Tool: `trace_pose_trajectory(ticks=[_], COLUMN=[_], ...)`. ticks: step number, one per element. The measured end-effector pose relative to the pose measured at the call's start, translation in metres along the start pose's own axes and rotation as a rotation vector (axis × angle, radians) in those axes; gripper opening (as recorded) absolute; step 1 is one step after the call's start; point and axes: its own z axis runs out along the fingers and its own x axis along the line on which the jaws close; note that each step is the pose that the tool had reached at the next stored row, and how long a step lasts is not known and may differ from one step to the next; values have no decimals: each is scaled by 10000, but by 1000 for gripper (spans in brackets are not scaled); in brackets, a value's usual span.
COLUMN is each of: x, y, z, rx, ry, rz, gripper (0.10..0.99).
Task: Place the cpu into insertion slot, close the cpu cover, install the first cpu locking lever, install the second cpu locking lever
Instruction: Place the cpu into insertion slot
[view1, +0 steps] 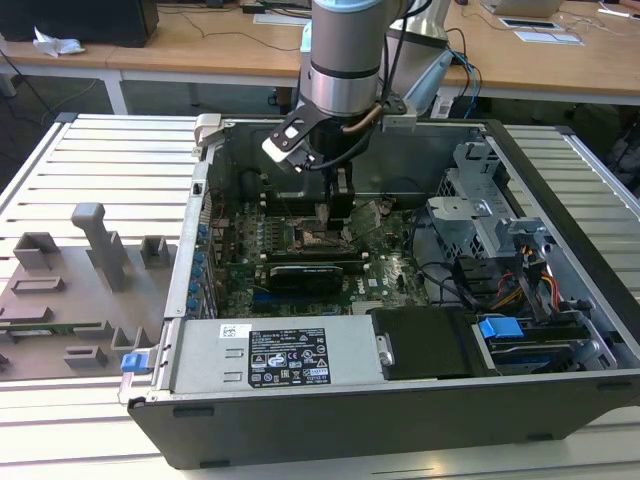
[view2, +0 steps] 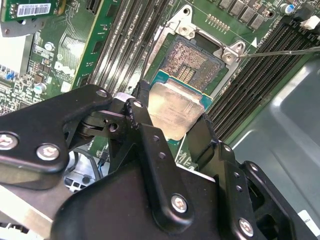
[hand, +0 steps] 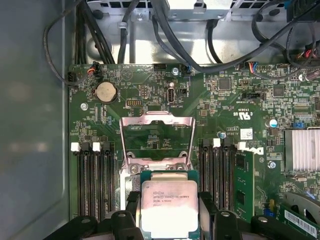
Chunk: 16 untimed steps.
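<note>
Your gripper (view2: 172, 119) is clamped on the cpu (hand: 167, 202), pinching two opposite edges. The insertion slot (view2: 194, 61) lies under and just ahead of the gripper. You can't tell whether the cpu touches its rim. The cpu cover (hand: 157, 121) stands raised beyond the slot. Expect the cpu to be light, stiff, flat and slick-topped, and the socket pins fragile; the edge hold suits. Count: one cpu, one slot, one cover.

cpu (view2: 175, 107) in tool (view2: 170, 120) over insertion slot (view2: 192, 62) edge | cpu cover (hand: 157, 120) open behind slot
</note>
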Motion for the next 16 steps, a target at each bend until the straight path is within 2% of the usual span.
trace_pose_trajectory(ticks=[14,16], x=[24,32], y=[-5,-32], z=[62,76], rx=[-1,-1], ry=[2,2], rz=[-1,-12], gripper=[541,541])
